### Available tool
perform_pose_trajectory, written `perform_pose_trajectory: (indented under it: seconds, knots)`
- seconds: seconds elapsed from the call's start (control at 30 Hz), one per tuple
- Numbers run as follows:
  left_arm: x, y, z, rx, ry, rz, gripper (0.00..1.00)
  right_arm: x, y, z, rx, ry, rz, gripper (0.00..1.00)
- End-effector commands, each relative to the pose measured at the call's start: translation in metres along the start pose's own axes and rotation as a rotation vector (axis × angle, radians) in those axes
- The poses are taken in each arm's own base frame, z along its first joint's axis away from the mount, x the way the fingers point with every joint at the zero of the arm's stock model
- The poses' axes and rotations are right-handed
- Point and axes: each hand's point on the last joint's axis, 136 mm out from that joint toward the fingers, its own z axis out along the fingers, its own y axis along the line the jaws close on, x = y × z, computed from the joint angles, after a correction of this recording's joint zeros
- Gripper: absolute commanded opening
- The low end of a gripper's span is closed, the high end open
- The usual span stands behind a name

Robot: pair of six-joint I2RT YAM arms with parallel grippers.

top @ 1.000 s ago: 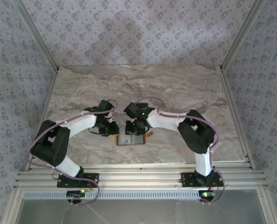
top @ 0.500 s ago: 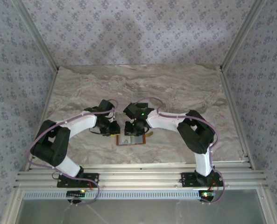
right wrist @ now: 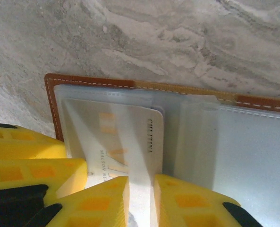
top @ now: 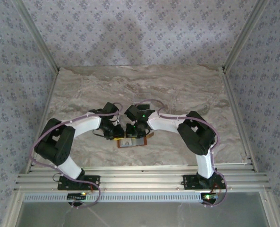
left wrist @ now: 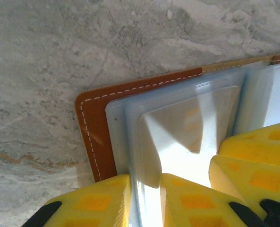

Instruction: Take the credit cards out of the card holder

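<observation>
Left end effector (left wrist: 144,189) is part open over the holder; right end effector (right wrist: 140,189) is part open over a card (right wrist: 125,137).

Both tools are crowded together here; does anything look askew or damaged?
Nothing stands out. The card holder lies open and flat on the table, a whitish card lying in it, nothing torn.

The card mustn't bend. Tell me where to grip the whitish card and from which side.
Probably its near end, by the right gripper, coming in low from that side: the whitish card lies flat in the open card holder, so only an edge offers a pinch.
</observation>
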Motion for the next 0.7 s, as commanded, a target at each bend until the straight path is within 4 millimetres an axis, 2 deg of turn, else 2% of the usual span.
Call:
perform_pose_trajectory:
  seconds: [0.0,0.1,0.33,0.57,0.67]
  knots:
    - [0.002,0.017,0.004,-0.111,0.015,0.020,0.22,0.004,-0.018,0.000,0.115,-0.004,-0.030,0.23]
    - [0.004,0.029,0.005,-0.170,0.027,0.029,0.21,0.004,-0.028,-0.003,0.198,-0.012,-0.054,0.22]
    - [0.001,0.025,-0.001,-0.164,0.006,0.038,0.21,0.007,-0.029,-0.007,0.212,-0.017,-0.063,0.21]
    - [0.001,0.024,0.004,-0.153,0.017,0.037,0.19,0.005,-0.007,0.001,-0.018,-0.006,-0.002,0.21]
    - [0.002,0.026,0.006,-0.154,0.024,0.034,0.19,0.004,-0.008,0.004,-0.047,0.010,0.037,0.25]
